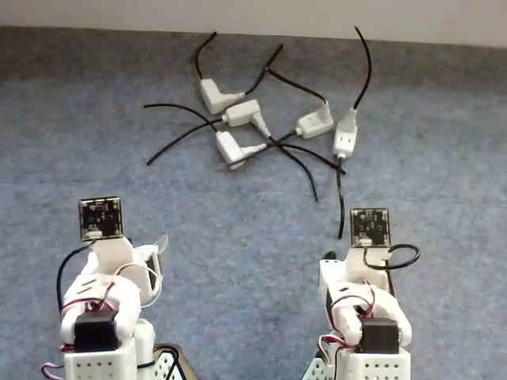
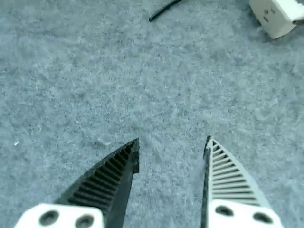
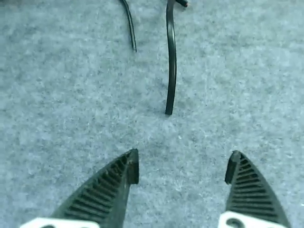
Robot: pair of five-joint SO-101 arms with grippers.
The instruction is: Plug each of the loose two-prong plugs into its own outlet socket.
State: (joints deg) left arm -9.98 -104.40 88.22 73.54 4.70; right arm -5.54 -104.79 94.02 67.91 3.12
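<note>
My left gripper (image 2: 172,142) is open to a medium gap, with one black finger (image 2: 111,178) and one white finger (image 2: 228,173) low over bare grey carpet (image 2: 71,71), holding nothing. My right gripper (image 3: 183,154) is spread wider, also empty, over the same carpet. In the high view my left arm (image 1: 103,269) and right arm (image 1: 368,277) sit at the near edge of the table. The plugs and sockets lie in a loose cluster at the far side, well apart from both grippers. They are five white pieces with black cords (image 1: 301,162) crossing each other: back-left piece (image 1: 212,95), middle piece (image 1: 242,112), near piece (image 1: 230,147), right-centre piece (image 1: 314,123), far-right piece (image 1: 345,136). From above I cannot tell which are plugs. In the left wrist view a white socket (image 2: 275,16) with two holes lies ahead of my fingers, with a cord end (image 2: 164,10) nearby. In the right wrist view a thick cord (image 3: 169,61) ends just ahead of my fingers, with a thin cord (image 3: 129,26) beside it.
</note>
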